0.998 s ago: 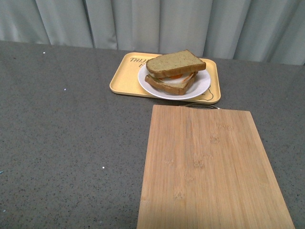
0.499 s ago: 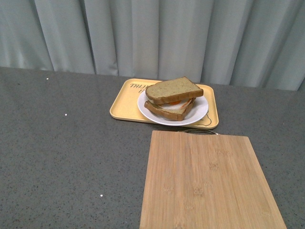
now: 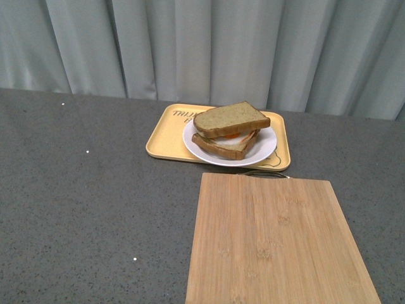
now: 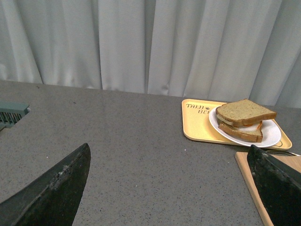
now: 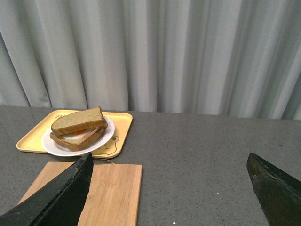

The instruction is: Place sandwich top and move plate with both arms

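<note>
You see the sandwich top [image 3: 231, 118] lying on the egg slice [image 3: 226, 145] on the plate [image 3: 262, 149], which sits in the yellow tray [image 3: 166, 135] at the far side of the desk [image 3: 82, 209], just beyond the wooden board [image 3: 275, 240]. Your left claw [image 4: 171, 186] and right claw [image 5: 171, 188] both stand wide apart and empty, well back from the plate.

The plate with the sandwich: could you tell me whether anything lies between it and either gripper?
Only the cutting board does. The plate sits on the yellow tray. From the left gripper mostly bare table lies before it; from the right gripper, the flat cutting board lies low on the way.
</note>
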Motion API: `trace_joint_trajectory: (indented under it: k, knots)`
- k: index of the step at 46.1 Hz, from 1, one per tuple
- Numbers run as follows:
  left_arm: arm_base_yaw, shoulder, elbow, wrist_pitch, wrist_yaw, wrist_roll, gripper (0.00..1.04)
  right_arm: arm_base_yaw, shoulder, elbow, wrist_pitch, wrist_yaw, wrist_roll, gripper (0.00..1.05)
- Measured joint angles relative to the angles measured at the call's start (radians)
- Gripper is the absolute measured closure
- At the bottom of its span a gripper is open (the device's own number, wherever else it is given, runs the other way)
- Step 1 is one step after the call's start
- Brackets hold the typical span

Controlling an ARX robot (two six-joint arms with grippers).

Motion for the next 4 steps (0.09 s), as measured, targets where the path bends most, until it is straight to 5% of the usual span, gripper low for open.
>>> trace_joint_trajectory:
  k: [4]
  knots:
    - [0.000, 0.000, 0.000, 0.000, 0.000, 0.000, 0.07, 0.000, 0.000, 0.000, 0.000, 0.000, 0.000, 0.09]
